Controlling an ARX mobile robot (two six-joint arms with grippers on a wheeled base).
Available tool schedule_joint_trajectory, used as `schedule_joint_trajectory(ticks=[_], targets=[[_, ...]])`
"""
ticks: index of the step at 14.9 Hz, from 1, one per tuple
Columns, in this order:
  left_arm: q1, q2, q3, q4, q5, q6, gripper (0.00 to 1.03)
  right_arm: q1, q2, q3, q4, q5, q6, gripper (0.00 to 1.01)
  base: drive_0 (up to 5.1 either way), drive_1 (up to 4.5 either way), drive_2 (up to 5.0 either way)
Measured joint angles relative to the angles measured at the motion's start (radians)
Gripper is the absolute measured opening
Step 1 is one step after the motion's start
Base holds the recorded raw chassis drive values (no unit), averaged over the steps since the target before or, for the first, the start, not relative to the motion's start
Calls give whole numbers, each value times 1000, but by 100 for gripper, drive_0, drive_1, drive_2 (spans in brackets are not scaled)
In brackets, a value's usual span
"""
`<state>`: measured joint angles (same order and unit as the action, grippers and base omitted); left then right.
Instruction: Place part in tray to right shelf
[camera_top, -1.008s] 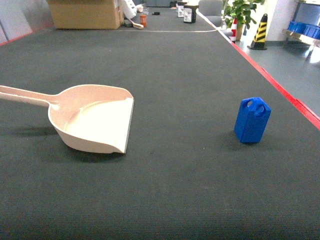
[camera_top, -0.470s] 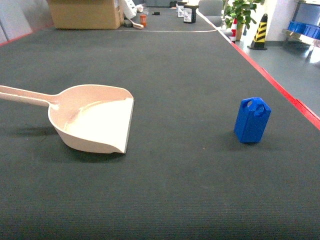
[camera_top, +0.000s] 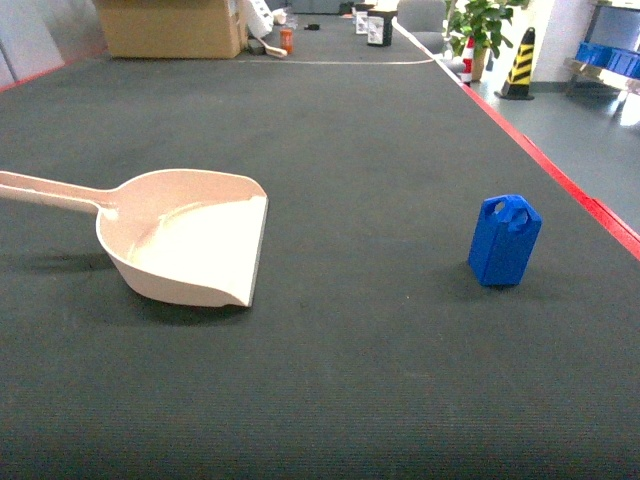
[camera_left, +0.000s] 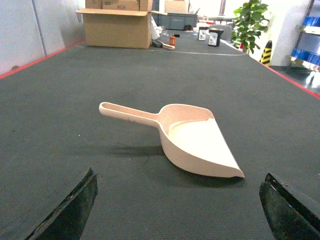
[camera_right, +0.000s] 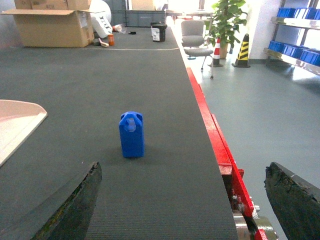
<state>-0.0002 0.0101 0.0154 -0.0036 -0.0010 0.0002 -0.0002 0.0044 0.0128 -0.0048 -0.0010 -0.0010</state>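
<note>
Standing upright near the right, red-trimmed edge of the dark mat (camera_top: 330, 400), the blue part (camera_top: 505, 241) rests on its flat base with its holed tab on top, well apart from the dustpan tray (camera_top: 190, 240). Nearest the cameras, both grippers hang short of their targets: the left gripper (camera_left: 177, 210) shows two dark fingertips spread wide at the lower corners of its wrist view, holding nothing, and the right gripper (camera_right: 182, 200) is likewise spread wide and empty, with the part ahead of it, left of centre. The tray lies toward the left edge of the mat, its wide lip facing the part and its long handle (camera_top: 50, 191) running off leftward. Judging by its look, the part is rigid moulded plastic, light and a little slick; pinching its two flat side faces below the tab seems safest, since it is tall and could tip. Beyond, a cardboard box (camera_top: 170, 25) sits at the far edge.
</note>
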Motion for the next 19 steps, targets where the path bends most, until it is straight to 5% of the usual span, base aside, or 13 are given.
schedule_joint_trajectory(ticks=[19], targets=[[0,0,0,0,0,0,98,0,0,0,0,0,0,98,0,0,0]])
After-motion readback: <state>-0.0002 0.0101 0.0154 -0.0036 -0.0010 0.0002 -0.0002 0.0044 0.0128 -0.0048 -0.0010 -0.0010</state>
